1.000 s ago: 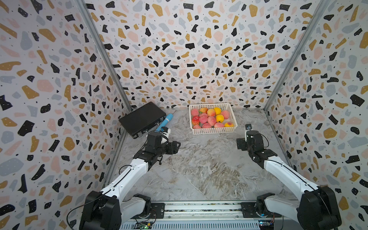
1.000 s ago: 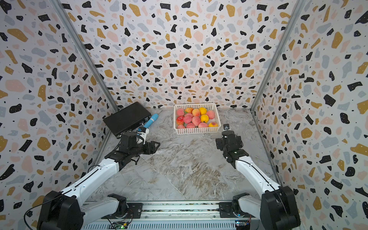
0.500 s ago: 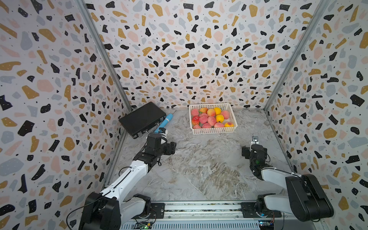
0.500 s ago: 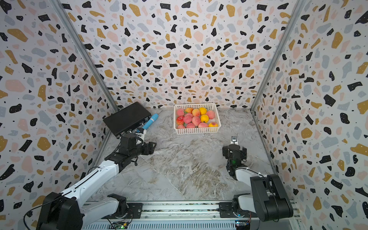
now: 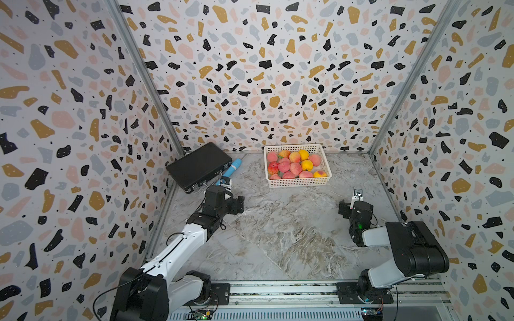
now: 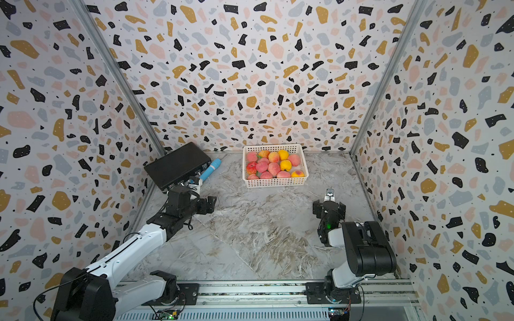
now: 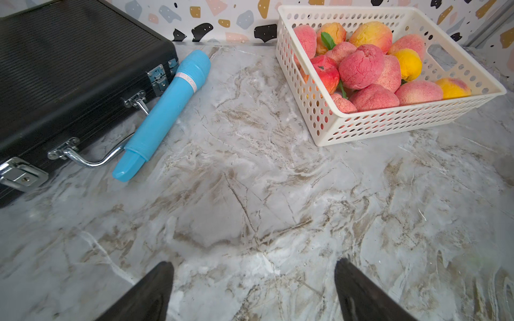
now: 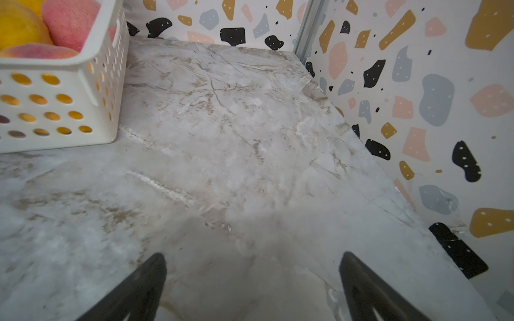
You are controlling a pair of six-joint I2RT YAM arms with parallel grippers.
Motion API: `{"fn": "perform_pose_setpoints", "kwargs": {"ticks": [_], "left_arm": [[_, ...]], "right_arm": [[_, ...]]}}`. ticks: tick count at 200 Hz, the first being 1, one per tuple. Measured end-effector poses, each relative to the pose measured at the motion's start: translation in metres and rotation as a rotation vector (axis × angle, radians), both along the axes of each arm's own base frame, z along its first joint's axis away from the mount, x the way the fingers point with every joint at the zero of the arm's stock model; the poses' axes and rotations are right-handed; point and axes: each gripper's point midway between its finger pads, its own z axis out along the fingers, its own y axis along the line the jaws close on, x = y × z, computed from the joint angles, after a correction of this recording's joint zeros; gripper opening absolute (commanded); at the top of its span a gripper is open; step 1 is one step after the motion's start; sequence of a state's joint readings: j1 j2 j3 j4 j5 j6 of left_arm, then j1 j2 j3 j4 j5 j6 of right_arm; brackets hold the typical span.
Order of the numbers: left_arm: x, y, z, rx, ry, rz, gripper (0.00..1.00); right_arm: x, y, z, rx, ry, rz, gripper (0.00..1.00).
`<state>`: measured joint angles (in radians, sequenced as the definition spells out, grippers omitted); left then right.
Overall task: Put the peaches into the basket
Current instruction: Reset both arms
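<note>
Top views, L gripper (image 5: 236, 204) spread empty, arm outstretched, R gripper (image 6: 329, 208) same, arm folded

Marble tabletop (image 5: 278, 236), white basket (image 5: 299, 182) (far side), black case (image 5: 199, 165), blue cylinder (image 5: 233, 168)

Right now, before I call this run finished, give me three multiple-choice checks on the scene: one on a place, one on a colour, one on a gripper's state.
1. Where does the blue cylinder lie relative to the black case?
A. on top of it
B. beside it, on the table
C. underneath it

2. What colour is the basket?
A. white
B. black
C. green

3. The left gripper is:
A. shut on a peach
B. open, holding nothing
C. shut on the cylinder

Answers:
1 B, it lies flat on the table along the case's handle side.
2 A, its perforated walls are white.
3 B, its jaws stand wide apart over bare table.
</note>
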<state>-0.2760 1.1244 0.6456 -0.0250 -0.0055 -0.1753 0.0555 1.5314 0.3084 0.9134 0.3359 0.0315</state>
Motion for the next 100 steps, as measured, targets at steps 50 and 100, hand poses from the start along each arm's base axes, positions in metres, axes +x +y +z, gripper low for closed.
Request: {"fn": "perform_pose_setpoints", "kwargs": {"ticks": [50,100], "left_arm": [[0.009,0.064,0.004,0.095,-0.084,0.206,0.99],[0.018,0.110,-0.035,0.156,-0.109,0.327,0.99]], "right_arm": [[0.002,-0.001,0.003,0.012,-0.019,-0.005,0.99],[0.002,-0.001,0.003,0.014,-0.019,-0.007,1.00]]}}
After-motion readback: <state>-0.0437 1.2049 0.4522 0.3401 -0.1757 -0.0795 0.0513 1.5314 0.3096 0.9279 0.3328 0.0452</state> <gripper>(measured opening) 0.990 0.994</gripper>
